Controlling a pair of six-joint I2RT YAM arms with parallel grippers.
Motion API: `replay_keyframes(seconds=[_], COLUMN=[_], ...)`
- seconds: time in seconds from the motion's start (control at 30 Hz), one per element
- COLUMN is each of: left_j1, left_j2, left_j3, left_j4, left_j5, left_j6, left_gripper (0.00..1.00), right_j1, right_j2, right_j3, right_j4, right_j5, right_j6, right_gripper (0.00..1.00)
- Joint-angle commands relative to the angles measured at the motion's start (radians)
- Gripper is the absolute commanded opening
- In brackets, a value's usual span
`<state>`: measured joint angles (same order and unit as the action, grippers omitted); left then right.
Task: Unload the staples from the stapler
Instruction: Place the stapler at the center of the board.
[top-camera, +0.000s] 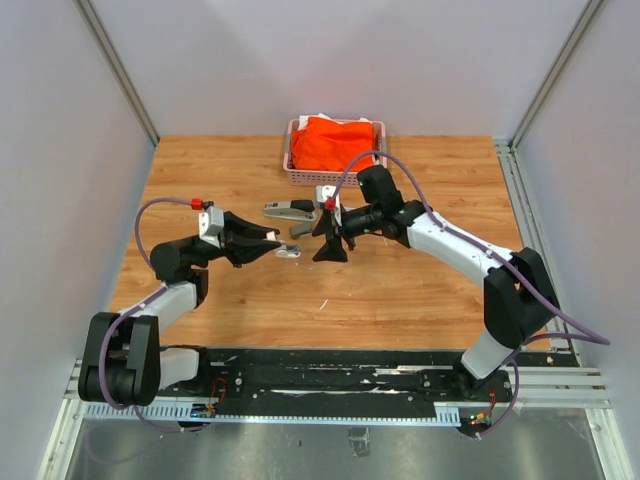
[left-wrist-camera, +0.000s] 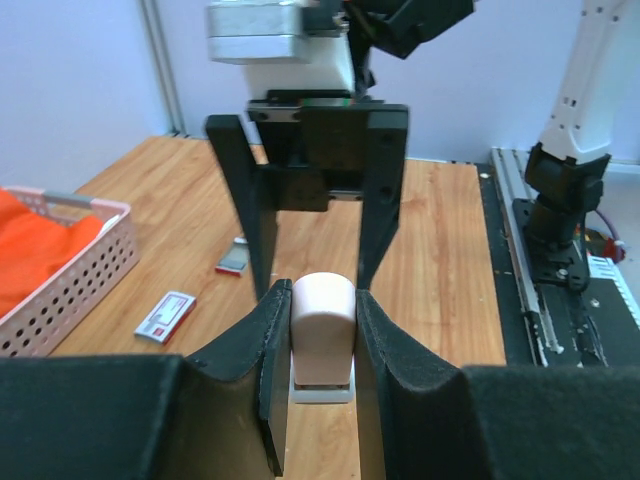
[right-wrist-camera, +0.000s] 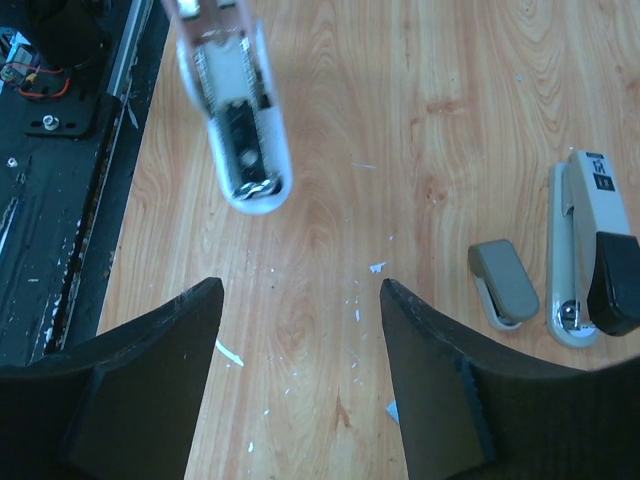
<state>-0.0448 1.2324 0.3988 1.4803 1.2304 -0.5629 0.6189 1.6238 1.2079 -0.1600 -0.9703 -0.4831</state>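
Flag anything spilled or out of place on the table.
Tiny pale flecks and slivers lie scattered across the wooden tabletop below the open right hand, loose rather than gathered. They may be staples, but they are too small to tell. Nothing else stands out.

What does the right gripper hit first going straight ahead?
Probably the white stapler held by the left gripper. It lies just ahead of the open right gripper, slightly off-centre. Depth is unclear; past it lies only the wooden table.

No writing can be read with certainty. The long grey stapler (right-wrist-camera: 576, 240) carries a small dark printed mark at one end, too blurred to read. The small white box (left-wrist-camera: 166, 316) has a red label, its print too small.
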Motion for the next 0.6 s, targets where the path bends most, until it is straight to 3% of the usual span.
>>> replay_keyframes(seconds=[0.0,0.57], left_j1=[-0.038,-0.086], left_j2=[-0.047,-0.059], left_j3=[-0.014,-0.019], left_j4=[0.08,0.079], left_j5=[0.005,-0.003], left_j6=[-0.028,-0.031], left_gripper=[0.0,0.0], right_j1=[0.04,0.128], right_j2=[0.008,0.018], right_j3=[0.057,0.017], right_j4=[0.055,0.11], right_j5=[0.028,-0.02], right_j6=[0.059,0.104], right_gripper=[0.66,0.64])
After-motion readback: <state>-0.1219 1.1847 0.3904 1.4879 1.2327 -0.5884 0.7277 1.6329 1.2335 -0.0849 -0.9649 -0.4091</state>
